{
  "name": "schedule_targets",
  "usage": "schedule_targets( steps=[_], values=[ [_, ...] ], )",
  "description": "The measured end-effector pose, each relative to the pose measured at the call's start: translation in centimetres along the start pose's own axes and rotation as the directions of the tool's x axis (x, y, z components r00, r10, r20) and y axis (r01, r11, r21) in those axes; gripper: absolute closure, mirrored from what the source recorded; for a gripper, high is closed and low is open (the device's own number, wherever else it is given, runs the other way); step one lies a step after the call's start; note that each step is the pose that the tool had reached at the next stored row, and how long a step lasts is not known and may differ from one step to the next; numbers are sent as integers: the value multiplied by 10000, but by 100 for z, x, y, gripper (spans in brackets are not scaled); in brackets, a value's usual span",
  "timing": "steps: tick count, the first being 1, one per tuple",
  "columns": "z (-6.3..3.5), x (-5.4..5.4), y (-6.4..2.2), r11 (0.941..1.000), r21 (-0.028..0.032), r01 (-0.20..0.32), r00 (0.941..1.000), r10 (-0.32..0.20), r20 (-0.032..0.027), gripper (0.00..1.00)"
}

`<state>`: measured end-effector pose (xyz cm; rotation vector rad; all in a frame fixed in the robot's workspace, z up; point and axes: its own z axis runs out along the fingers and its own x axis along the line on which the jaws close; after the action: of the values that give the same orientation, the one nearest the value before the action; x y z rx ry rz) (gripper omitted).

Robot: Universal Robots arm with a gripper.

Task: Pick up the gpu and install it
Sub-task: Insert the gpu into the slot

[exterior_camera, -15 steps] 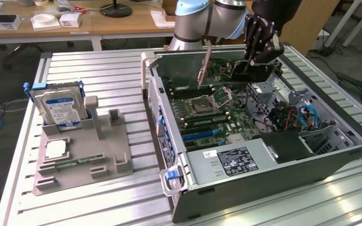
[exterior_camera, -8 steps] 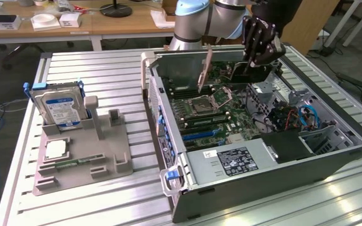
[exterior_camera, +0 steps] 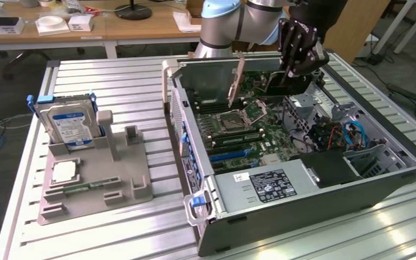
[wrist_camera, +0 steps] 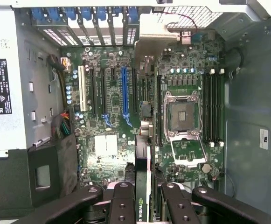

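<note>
Gripper (wrist_camera: 144, 191) pinches the gpu (wrist_camera: 141, 210) edge-on, hanging above the motherboard (wrist_camera: 105, 140) inside the case (exterior_camera: 316, 195). You're mid-install: pickup is done, card not yet seated. Seating, I judge, calls for its edge squared over a slot (wrist_camera: 124, 93) and kept upright.

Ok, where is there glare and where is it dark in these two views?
Exterior view: glare streaks on the slatted table toward the exterior view's right. Wrist view: case rim washed out; black shroud in shadow; gpu edge catching light.
</note>
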<state>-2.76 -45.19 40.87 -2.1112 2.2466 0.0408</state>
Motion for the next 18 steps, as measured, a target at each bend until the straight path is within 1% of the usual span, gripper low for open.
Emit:
schedule_targets(
  steps=[7, 12, 18],
  values=[
    [0, 0, 0, 9999, 9, 113, 9999, -113, 5, 74],
    [2, 1, 0, 9978, -20, 655, 9978, -655, 18, 74],
    [4, 3, 0, 9910, -38, 1337, 9910, -1337, 36, 74]
  ],
)
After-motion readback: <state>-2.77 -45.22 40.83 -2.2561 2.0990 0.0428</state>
